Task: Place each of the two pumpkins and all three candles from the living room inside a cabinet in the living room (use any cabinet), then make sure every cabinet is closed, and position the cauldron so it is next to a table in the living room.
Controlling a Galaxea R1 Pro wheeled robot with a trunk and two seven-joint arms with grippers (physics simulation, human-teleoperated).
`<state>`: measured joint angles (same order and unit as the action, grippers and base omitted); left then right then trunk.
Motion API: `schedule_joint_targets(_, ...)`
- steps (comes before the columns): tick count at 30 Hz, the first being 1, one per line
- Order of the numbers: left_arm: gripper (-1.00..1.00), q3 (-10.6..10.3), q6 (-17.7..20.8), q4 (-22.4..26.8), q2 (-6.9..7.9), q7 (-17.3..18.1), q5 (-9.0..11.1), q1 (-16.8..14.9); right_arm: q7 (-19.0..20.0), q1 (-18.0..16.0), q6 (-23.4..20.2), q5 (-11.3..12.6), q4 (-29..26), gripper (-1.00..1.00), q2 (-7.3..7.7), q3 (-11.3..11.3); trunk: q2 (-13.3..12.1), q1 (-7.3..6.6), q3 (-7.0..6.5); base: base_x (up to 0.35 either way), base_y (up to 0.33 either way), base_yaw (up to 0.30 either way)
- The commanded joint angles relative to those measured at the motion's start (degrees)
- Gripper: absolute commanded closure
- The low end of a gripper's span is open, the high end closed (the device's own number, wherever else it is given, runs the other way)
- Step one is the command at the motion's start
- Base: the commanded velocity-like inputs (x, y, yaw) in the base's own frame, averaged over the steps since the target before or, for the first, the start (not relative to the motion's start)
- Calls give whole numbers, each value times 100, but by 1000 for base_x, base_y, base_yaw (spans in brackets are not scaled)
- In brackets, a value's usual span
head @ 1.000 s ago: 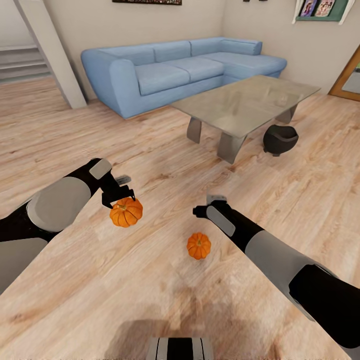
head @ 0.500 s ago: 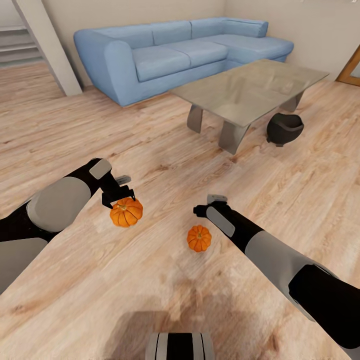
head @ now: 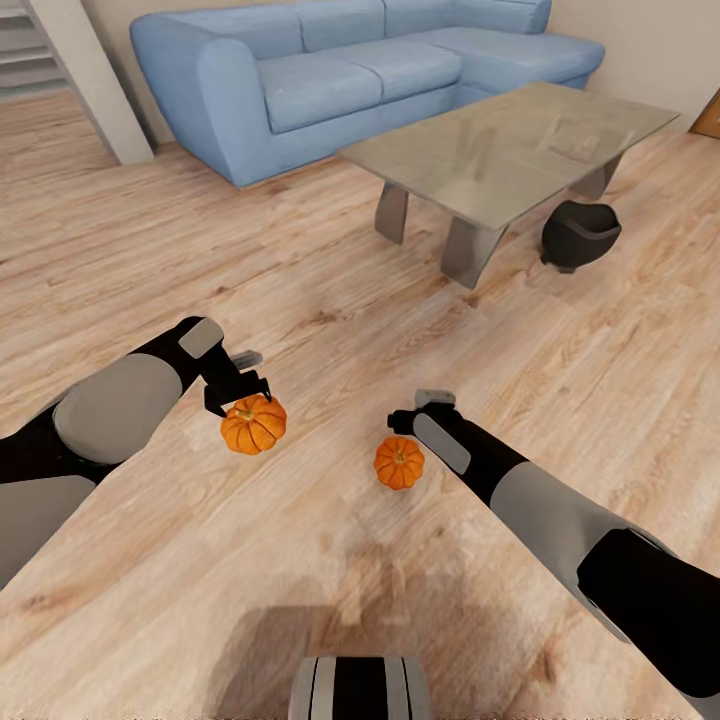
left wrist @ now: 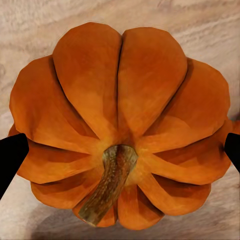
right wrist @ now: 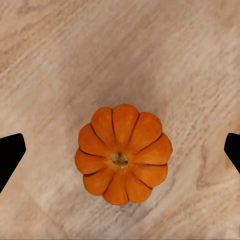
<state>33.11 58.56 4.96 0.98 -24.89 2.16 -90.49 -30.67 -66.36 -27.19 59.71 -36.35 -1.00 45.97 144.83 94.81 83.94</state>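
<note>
My left jaws (head: 240, 385) clamp a pumpkin (head: 253, 424) at centre-left; my right jaws (right wrist: 120, 150) gape wide above a second pumpkin (head: 399, 463) on the floor.

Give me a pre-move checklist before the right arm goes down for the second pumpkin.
1. Left gripper shut on the held pumpkin: ok.
2. Loose pumpkin centred between the right gripper's fingers: ok.
3. Right gripper open: ok.
4. Loose pumpkin upright on the floor: ok.
5. Cauldron beside the glass table: ok.
6. Cabinet location: cannot tell.
</note>
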Motion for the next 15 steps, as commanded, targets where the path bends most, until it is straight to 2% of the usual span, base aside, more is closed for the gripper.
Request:
schedule_joint_targets(1,100,20,15,5,-1,-42,22,-4,-44,-7,-6,41,-6,-100,3,26,4,1,27,0,0,0)
schedule_joint_targets(15,100,4,15,5,7,-35,22,-4,-54,-8,-14,32,-37,-100,-12,5,22,37,337,0,0,0)
